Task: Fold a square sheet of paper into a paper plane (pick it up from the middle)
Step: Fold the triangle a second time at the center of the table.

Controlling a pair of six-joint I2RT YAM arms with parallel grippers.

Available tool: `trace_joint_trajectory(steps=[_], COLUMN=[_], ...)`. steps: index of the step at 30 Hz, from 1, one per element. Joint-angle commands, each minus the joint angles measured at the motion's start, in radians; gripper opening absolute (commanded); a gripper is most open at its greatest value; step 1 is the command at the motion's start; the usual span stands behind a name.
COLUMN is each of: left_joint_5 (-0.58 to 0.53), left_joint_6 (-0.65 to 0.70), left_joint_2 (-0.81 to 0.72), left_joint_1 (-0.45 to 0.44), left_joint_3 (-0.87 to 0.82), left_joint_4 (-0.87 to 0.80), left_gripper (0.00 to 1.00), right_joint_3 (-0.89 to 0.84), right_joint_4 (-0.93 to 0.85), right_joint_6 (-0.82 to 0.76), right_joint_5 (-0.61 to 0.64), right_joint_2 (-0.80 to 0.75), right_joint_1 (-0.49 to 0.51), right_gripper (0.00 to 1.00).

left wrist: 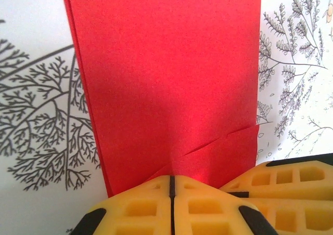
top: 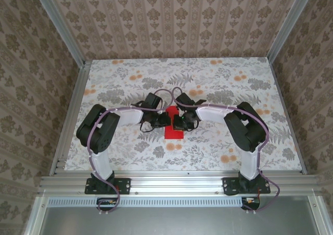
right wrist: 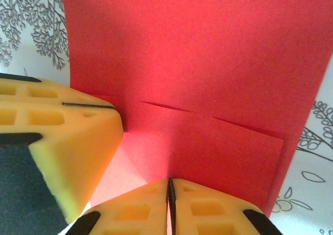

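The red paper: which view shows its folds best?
The right wrist view: the paper lies close, its overlapping flaps plain. The left wrist view shows layered edges; the top view, a small, partly covered red patch.

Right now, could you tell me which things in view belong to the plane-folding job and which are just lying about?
For the job: red paper, partly folded; left tool and right tool, both shut, tips on it.
Just there: floral tabletop; patterned walls; metal frame.
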Motion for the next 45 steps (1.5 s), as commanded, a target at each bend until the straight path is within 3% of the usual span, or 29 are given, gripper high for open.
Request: trace_joint_trajectory(steps=[1,6,12,20,27,45], left_joint_5=[-0.075,-0.089,-0.091,-0.088,-0.091,-0.109], left_joint_6=[0.029,0.031,0.025,0.014,0.011,0.014], left_joint_2=[0.048,0.057,0.059,0.059,0.057,0.076], left_joint_1=[-0.004,-0.002,-0.002,-0.002,0.000,0.021], left_joint_3=[0.000,0.000,-0.006,-0.014,-0.017,-0.014], left_joint_4=[-0.098,-0.109,-0.105,-0.095,-0.092,-0.107], left_gripper=[0.07,0.07,0.07,0.07,0.06,0.06], right_joint_3=[-0.065,-0.141,-0.104,-0.052,-0.079,-0.291], right_joint_4=[-0.015,0.008,0.039,0.113,0.068,-0.067], right_joint_6=[0.003,-0.039,-0.050,-0.003,-0.008,-0.095], right_joint_5=[-0.060,-0.145,-0.138,-0.173,-0.164,-0.223], right_joint_2=[0.001,-0.041,-0.105,-0.018,0.021,-0.126], right_joint_1=[0.002,0.002,-0.005,0.000,0.000,-0.002], right_gripper=[0.11,0.11,0.11,0.11,0.10,0.10])
